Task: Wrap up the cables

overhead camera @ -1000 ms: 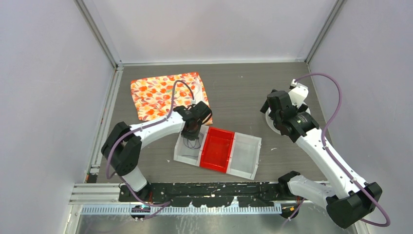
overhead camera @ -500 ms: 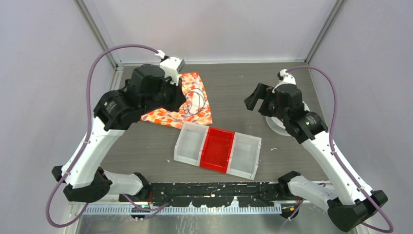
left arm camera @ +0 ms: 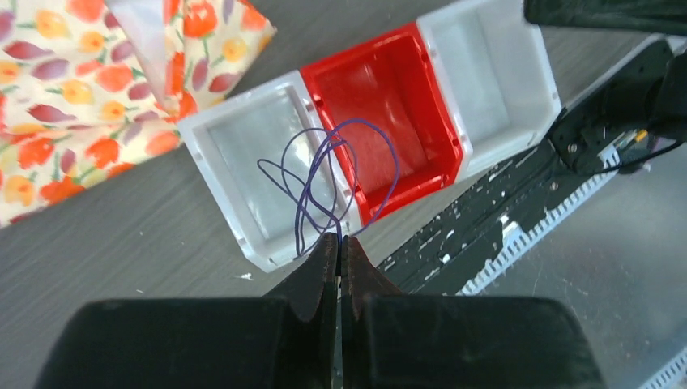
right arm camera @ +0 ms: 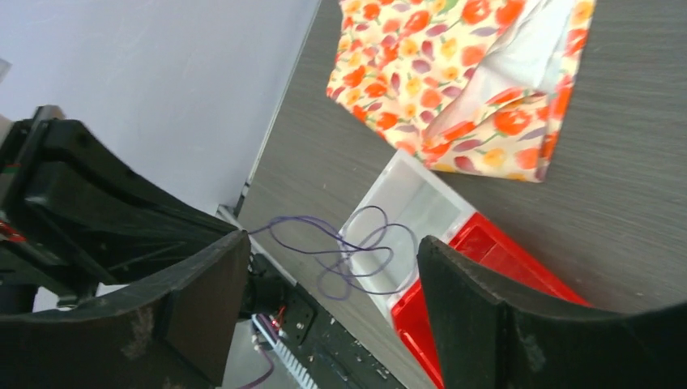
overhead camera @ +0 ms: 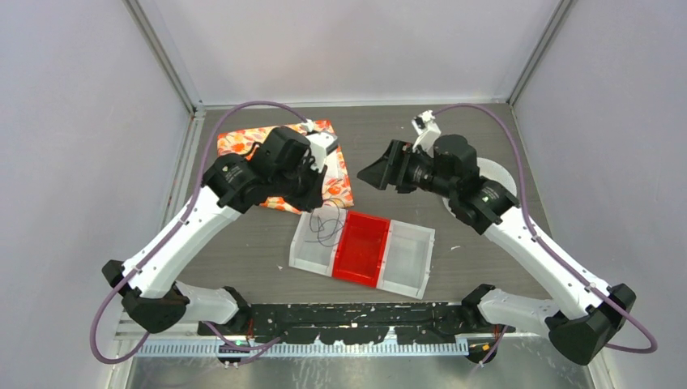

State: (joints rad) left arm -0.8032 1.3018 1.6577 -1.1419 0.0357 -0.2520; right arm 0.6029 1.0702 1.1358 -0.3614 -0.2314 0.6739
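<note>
Well, beyond our left gripper (left arm camera: 340,239) lies the cloth (left arm camera: 65,97), beneath it the tray (left arm camera: 202,154); its jaws pinch the cables (left arm camera: 312,185), looping off their tips. Our right gripper (right arm camera: 332,251), spread wide, should close gently around one loop.
</note>
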